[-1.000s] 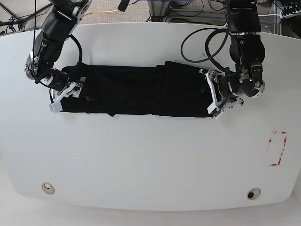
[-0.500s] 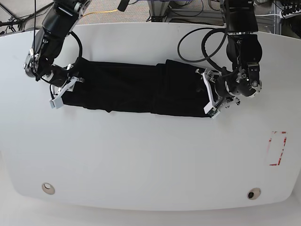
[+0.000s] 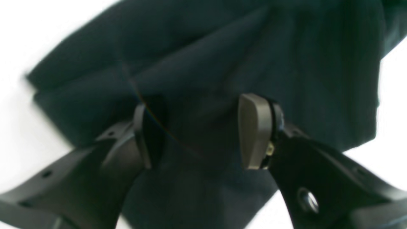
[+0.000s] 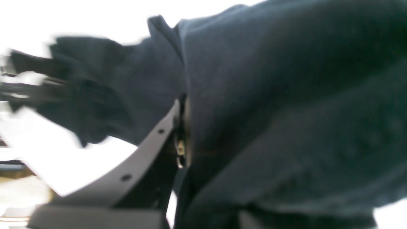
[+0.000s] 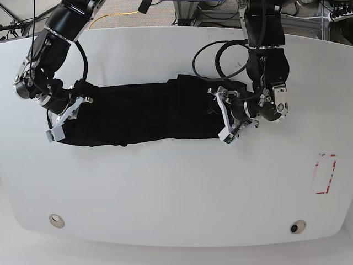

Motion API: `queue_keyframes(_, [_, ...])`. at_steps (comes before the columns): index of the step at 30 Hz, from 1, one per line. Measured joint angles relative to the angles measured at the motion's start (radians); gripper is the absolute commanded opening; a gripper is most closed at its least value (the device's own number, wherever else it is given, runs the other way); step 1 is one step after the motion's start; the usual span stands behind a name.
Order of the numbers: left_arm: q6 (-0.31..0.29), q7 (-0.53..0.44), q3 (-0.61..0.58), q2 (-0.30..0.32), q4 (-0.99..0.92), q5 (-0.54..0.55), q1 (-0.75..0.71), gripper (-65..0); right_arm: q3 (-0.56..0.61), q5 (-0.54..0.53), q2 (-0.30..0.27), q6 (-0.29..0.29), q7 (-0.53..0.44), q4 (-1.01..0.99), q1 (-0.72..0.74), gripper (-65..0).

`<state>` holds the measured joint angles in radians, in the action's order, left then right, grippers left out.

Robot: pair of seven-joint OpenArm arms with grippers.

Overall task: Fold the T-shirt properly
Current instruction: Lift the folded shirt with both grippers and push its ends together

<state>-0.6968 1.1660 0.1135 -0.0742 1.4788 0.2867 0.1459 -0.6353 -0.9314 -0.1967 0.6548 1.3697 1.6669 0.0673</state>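
- A white worktop [image 5: 176, 182] bears the T-shirt [image 5: 143, 113], a long black band nearer the far edge than the near one.
- The left gripper [image 3: 195, 130] stands spread, with fabric below its fingers.
- The right gripper [image 5: 63, 117] meets the opposite end; it is closed on the cloth.

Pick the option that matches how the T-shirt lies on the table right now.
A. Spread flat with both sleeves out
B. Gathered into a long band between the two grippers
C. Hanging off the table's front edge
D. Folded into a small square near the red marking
B: in the base view the T-shirt stretches as a long dark band from the right gripper to the left gripper on the table.
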Motion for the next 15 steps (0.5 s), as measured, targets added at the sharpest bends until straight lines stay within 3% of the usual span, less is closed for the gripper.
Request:
queue_keyframes(5, [0.002, -0.011, 0.002, -0.056, -0.064, -0.002, 0.01, -31.1, 0.029, -0.105, 0.0, 0.0, 0.002, 0.002, 0.002, -65.0])
queue_keyframes(8, [0.034, -0.014, 0.002, -0.072, -0.085, 0.006, 0.018, -31.0, 0.092, -0.134, 0.005, 0.0, 0.007, 0.002, 0.003, -65.0])
queue_keyframes(15, [0.095, -0.059, 0.004, -0.077, -0.137, 0.005, 0.045, -30.7, 0.164, -0.172, 0.114, -0.001, 0.016, 0.045, -0.007, -65.0])
